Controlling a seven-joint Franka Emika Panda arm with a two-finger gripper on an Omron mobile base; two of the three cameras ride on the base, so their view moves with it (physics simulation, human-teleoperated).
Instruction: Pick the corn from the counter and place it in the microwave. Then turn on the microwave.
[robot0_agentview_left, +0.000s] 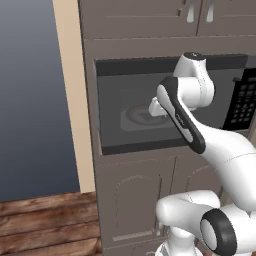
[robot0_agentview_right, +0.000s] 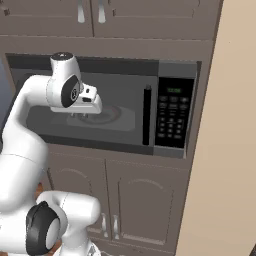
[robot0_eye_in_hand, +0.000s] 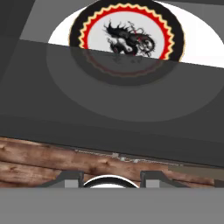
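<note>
Right base view: the gripper hangs in front of the microwave, left of its black bar handle and keypad. I cannot tell how wide the jaws stand. Hand view: a dark-rimmed dish sits on the white plate inside.

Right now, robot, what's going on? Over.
Claw in front of the microwave, holding nothing I can see. Door shut. Patterned dish on white plate inside.
</note>
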